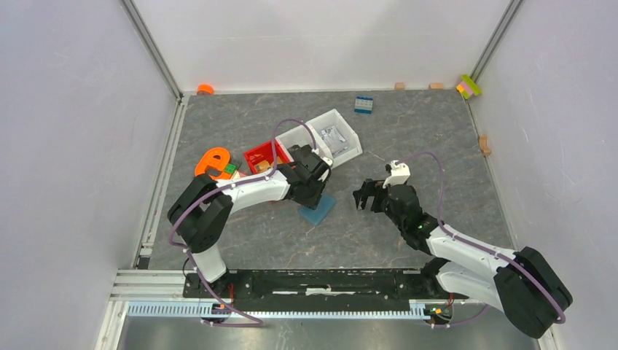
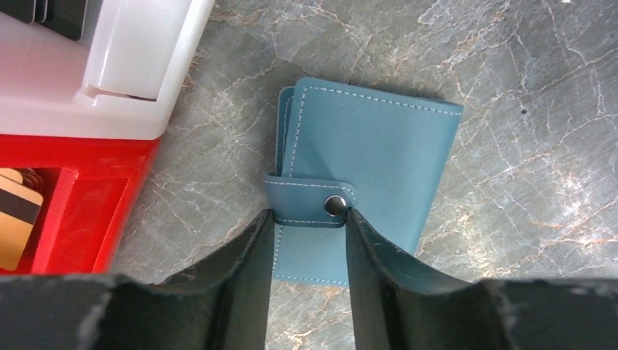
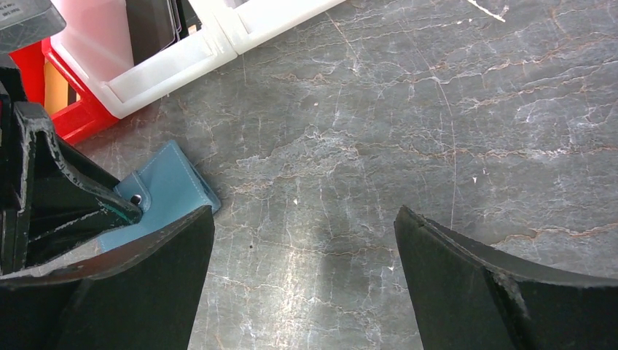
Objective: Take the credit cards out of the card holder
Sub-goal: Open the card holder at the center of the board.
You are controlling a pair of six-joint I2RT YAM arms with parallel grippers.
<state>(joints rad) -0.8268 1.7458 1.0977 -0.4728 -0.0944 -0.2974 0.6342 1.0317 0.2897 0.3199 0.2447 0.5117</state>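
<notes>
Two bins crowd the card holder (image 2: pixel 372 160), which lies flat and folded on the grey table (image 3: pixel 437 109), its snap strap (image 2: pixel 306 200) fastened. The red bin (image 2: pixel 87 204) and white bin (image 2: pixel 138 51) stand just beyond it, near one corner but not touching it. One credit card (image 2: pixel 14 219), tan with a dark stripe, lies in the red bin.

The left gripper (image 2: pixel 308 216) is down on the card holder, one finger at each end of the strap; whether they pinch it cannot be told. The left arm hides part of the card holder from above.

The right gripper (image 3: pixel 304 211) hangs beside the card holder with its fingers spread wide and nothing between them. A blue brick (image 1: pixel 364 104) sits well beyond the card holder.
</notes>
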